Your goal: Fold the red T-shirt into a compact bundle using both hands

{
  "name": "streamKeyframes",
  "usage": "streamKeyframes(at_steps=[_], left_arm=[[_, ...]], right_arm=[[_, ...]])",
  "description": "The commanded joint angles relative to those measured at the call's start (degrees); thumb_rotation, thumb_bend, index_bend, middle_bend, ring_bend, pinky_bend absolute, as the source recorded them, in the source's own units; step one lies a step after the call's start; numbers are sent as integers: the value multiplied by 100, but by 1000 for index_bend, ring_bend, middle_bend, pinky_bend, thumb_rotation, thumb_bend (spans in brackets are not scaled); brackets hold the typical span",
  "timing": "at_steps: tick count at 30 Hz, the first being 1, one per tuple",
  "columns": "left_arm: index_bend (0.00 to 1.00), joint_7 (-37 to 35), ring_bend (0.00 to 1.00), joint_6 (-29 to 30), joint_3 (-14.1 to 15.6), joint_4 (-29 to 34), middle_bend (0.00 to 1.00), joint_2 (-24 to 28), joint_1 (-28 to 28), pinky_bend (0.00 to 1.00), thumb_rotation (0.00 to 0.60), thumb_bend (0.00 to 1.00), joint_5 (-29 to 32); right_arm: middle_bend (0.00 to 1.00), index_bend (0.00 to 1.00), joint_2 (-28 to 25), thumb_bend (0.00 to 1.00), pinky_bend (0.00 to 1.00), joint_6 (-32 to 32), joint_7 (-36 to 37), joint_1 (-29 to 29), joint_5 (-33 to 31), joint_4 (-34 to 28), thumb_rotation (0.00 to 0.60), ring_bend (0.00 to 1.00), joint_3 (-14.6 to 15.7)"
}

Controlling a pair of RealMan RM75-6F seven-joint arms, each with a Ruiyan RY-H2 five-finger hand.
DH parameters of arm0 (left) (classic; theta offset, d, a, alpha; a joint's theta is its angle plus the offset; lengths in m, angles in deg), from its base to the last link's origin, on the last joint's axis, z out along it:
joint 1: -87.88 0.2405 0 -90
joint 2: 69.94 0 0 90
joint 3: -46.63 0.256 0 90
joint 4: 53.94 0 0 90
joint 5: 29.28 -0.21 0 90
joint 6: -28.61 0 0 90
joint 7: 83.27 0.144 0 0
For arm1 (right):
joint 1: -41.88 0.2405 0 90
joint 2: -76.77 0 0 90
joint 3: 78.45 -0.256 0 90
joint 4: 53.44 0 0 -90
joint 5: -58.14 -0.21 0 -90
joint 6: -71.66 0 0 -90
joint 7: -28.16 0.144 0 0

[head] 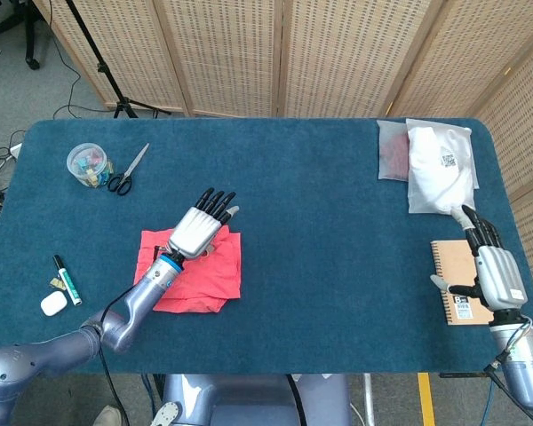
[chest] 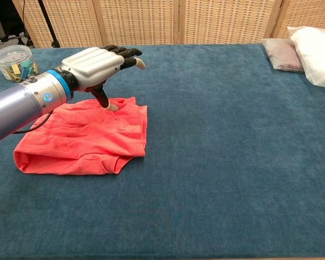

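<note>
- Blue felt-like cloth covers the table [head: 320, 222], which fills most of the head view; it looks grippy enough that fabric laid on it should stay put, not slide.
- Red T-shirt [head: 200, 277] lies lower left of centre in the head view and left of centre in the chest view [chest: 86, 138], already folded to a rough, layered square with a rounded fold along its near-left edge.
- Soft and light by the look of it, the shirt should drape and crease easily and will not break. My judgement is that the best hold is a pinch through all layers at a corner or along a free edge, since a single layer would peel the stack apart.
- Left hand [head: 198, 229] sits over the shirt's far edge, fingers straight, spread and pointing toward the upper right, holding nothing. In the chest view [chest: 92, 62] the palm is raised clear of the cloth and only the thumb tip reaches down to the far edge; I cannot tell whether it presses.
- Right hand [head: 490, 266] rests at the lower right over a notebook [head: 455, 284], well apart from the shirt, fingers extended and empty.
- White bag [head: 437, 167] lies at the upper right.
</note>
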Motion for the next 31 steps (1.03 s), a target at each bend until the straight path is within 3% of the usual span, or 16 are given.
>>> streamKeyframes(at_steps=[1,8,13,24,31], left_arm=[[0,-87,0,81,-96,350,0,218,97,0,600,69,117],[0,-122,0,543,-208,1539,0,1074,612,0,600,7,392],[0,-247,0,899,-122,2399,0,1851,1144,0,600,1,566],[0,-524,0,1784,397,4622,0,3722,2654,0,600,0,1101],[0,-847,0,2334,684,5445,0,4360,3358,0,600,0,967]], right_arm=[[0,0,-14,0,0,-14,11,-8,16,-16,600,0,3],[0,0,-92,0,0,-156,67,-72,165,-134,600,0,24],[0,0,-167,0,0,-267,90,-128,308,-237,600,0,64],[0,0,-232,0,0,-773,-231,-321,773,-400,600,0,182],[0,0,-276,0,0,-1002,-295,-427,937,-481,600,0,225]])
